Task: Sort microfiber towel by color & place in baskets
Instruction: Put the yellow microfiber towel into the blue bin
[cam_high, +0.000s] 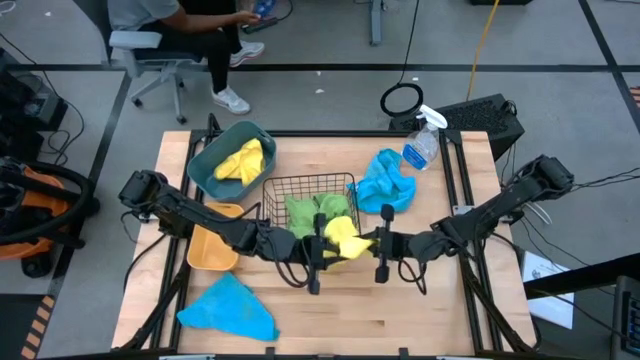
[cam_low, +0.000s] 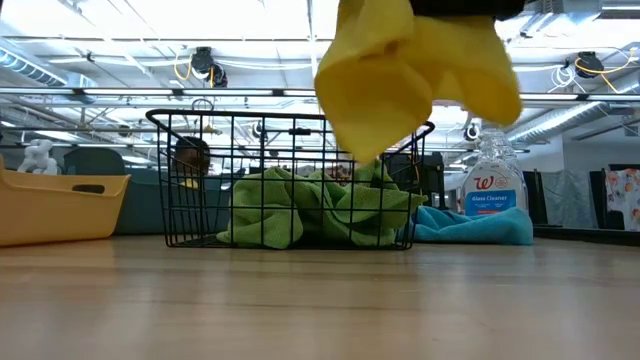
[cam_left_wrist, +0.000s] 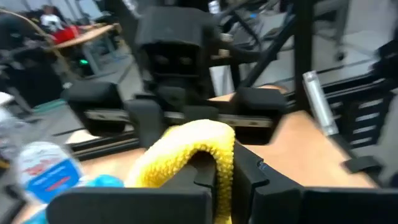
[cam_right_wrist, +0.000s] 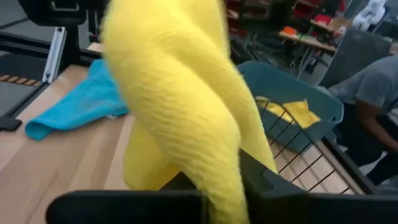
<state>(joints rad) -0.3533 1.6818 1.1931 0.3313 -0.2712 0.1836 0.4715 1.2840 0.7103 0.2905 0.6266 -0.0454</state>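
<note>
Both grippers, left (cam_high: 318, 251) and right (cam_high: 376, 246), are clamped on one yellow towel (cam_high: 343, 238), held off the wooden table (cam_high: 400, 310) just in front of the wire basket (cam_high: 310, 205) of green towels (cam_high: 318, 212). Another yellow towel (cam_high: 242, 160) lies in the teal tub (cam_high: 205, 170), blue towels (cam_high: 230, 308) lie loose, and a person (cam_high: 190, 20) sits beyond the table.

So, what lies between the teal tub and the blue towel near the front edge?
In the high view, the yellow-orange bin sits between the teal tub and the blue towel.
</note>
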